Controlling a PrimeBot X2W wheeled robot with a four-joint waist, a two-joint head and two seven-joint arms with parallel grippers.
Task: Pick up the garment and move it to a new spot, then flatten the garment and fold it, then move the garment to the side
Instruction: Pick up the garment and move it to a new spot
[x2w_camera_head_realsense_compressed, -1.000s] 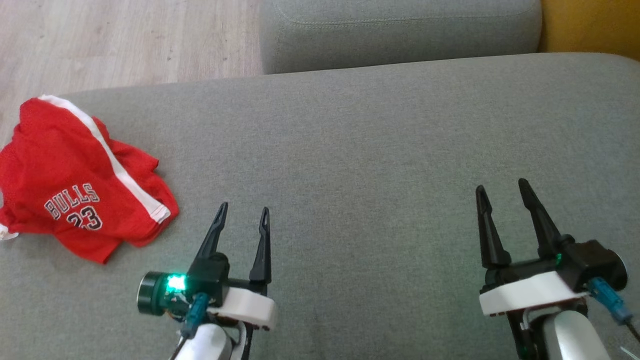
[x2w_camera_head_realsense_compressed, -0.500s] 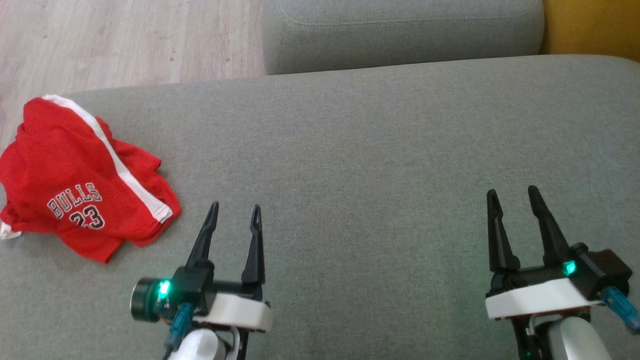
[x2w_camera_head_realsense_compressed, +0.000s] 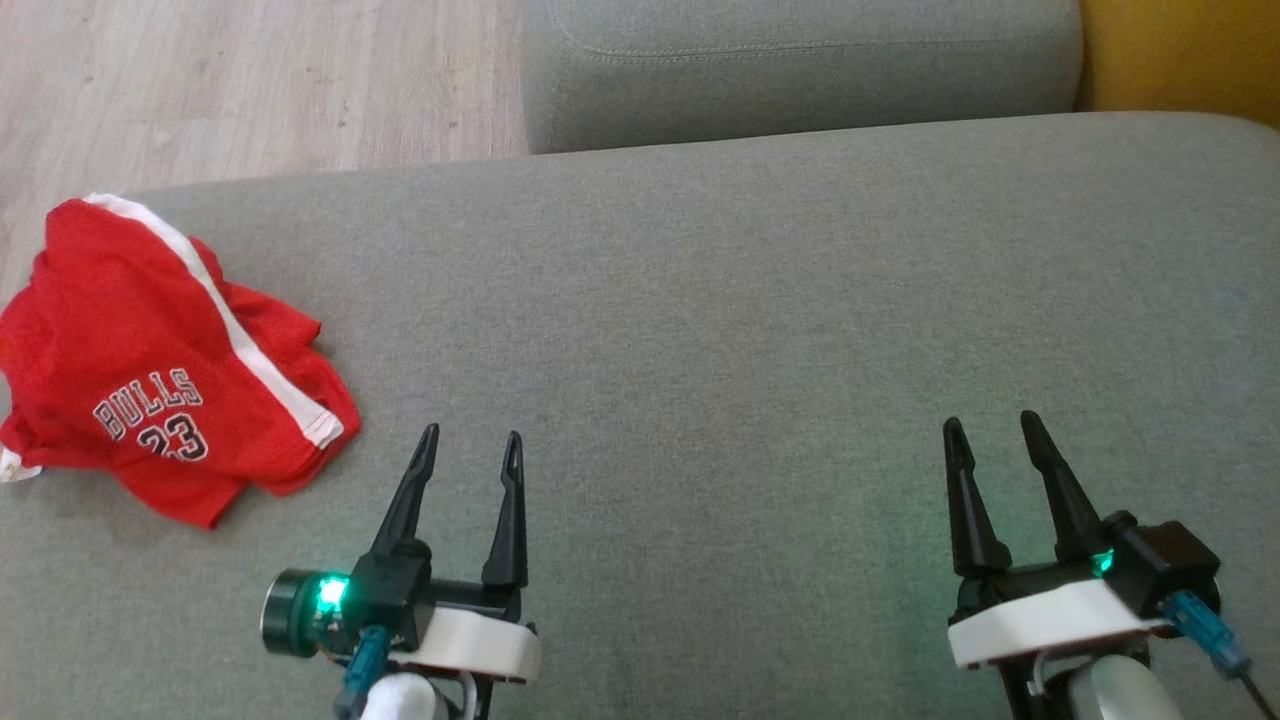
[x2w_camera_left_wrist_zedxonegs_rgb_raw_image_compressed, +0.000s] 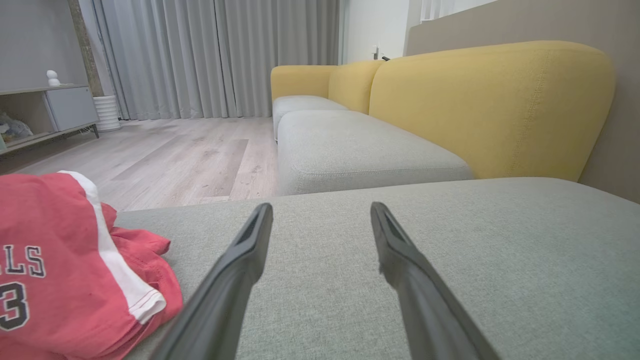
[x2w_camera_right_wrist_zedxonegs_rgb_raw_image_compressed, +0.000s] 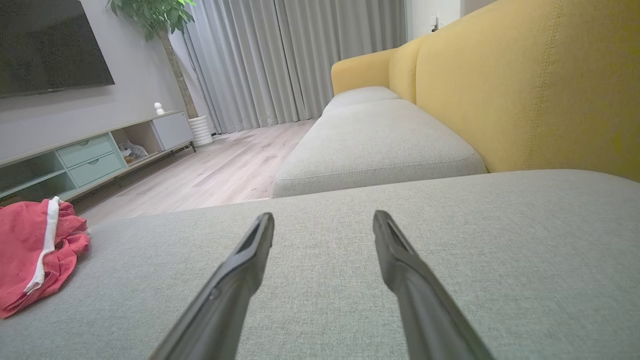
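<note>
Hovering low over the grey seat cushion, the left gripper has its 2 fingers spread with nothing between them, and the right gripper is the same deal, splayed and empty, well off to the other side. The red garment, Bulls 23 shorts by the look of it, sits rumpled at the cushion's left edge, ahead and to the left of the left gripper, near it but not touching. Its white stripe runs diagonally from the far edge down toward that gripper. Left arm is clearly the nearer of the 2, so I'd guess it grabs first. The TV cabinet across the room has a cubby with something in it, too small to tell.
</note>
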